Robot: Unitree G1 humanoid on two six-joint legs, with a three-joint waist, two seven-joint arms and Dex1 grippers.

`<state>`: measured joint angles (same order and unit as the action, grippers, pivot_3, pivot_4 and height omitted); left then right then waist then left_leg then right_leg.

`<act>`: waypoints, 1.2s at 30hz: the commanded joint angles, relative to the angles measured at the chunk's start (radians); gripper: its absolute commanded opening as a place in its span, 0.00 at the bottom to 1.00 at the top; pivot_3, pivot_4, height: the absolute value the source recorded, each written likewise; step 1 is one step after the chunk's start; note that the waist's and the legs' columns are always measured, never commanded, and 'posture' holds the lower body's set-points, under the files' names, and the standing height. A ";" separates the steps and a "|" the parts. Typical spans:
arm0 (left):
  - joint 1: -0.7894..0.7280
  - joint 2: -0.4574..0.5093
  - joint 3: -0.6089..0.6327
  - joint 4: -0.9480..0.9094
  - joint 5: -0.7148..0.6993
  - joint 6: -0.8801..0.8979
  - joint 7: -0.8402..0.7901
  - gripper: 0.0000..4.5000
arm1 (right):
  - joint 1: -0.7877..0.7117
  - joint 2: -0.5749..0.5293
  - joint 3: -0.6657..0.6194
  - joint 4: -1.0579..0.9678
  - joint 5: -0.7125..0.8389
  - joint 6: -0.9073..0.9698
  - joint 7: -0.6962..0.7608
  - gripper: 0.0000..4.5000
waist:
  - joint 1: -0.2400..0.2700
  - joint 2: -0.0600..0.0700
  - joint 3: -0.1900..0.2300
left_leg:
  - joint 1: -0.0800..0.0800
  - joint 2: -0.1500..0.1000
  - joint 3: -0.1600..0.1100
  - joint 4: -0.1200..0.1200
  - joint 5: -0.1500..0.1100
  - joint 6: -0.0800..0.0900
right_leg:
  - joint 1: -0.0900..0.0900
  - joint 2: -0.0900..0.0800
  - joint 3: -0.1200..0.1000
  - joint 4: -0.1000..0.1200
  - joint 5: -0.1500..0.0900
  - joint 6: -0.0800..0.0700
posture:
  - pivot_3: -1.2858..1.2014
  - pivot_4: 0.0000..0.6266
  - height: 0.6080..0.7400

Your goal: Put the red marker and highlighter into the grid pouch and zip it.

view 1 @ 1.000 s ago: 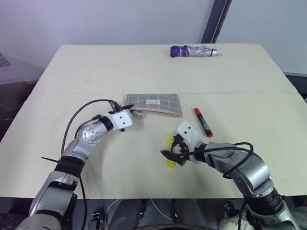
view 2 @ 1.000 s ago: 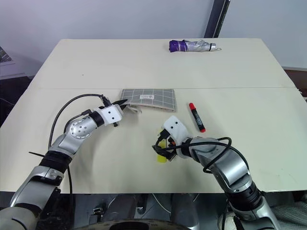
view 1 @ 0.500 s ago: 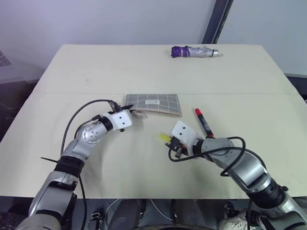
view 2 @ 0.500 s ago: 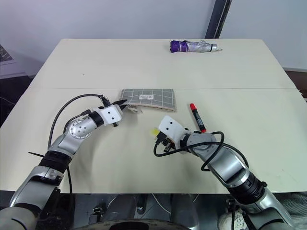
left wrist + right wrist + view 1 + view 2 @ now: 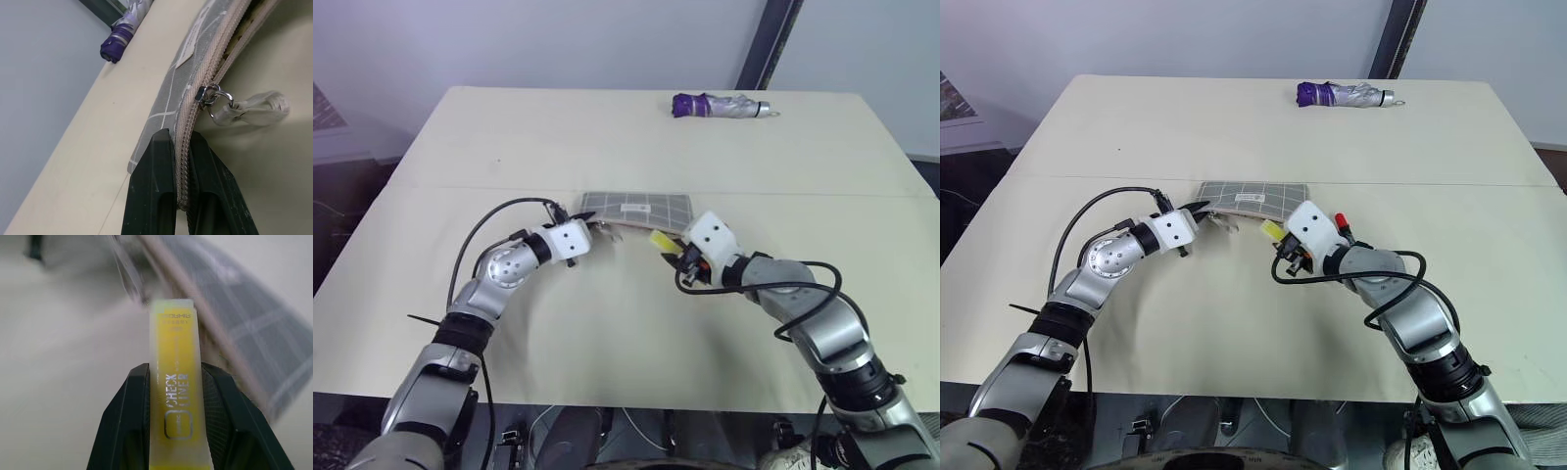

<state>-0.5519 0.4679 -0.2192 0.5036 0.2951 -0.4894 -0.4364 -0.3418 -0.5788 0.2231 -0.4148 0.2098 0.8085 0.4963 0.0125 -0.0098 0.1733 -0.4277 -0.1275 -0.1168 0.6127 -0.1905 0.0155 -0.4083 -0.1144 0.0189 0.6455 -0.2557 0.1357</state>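
The right end effector (image 5: pixel 173 426) is clamped across the body of the highlighter (image 5: pixel 176 396), which juts forward between the 2 black fingers with its free end held in the air just in front of the open mouth of the grid pouch (image 5: pixel 641 208). The highlighter looks like a light, rigid plastic stick with smooth glossy sides, so it should carry easily but could slide or pivot in the grip; a hold across its flat faces near the middle, as here, seems the safest place. The left end effector (image 5: pixel 181 181) is closed on the zipper-side edge of the grid pouch, at the corner just behind the slider and its pale pull tab (image 5: pixel 249 110). The pouch is thin soft fabric that sags and folds, so it likely needs that pinch to keep the mouth lifted and steady while something is pushed in; the stitched zipper tape is the firmest part to grip. The red marker (image 5: pixel 1341 221) lies on the surface beside the pouch's right end, partly hidden by the right arm; it too appears slim, stiff and light, prone to rolling, and best taken across its middle band
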 commanded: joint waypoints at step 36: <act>-0.048 0.045 -0.046 -0.106 -0.178 -0.118 -0.352 0.00 | -0.159 0.086 0.103 0.036 -0.080 0.041 0.000 0.19 | -0.003 0.001 0.000 | 0.000 0.001 0.000 0.000 0.000 0.000 | -0.001 0.000 0.000 0.000 0.000 0.000 | 0.52 0.24 1.00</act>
<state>-0.5676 0.5121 -0.2710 0.4547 0.1619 -0.5954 -0.7671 -0.4742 -0.4923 0.3159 -0.3560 0.1475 0.8740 0.4905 0.0093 -0.0091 0.1737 -0.4277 -0.1268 -0.1168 0.6127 -0.1903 0.0154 -0.4089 -0.1139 0.0189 0.6459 -0.2557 0.1355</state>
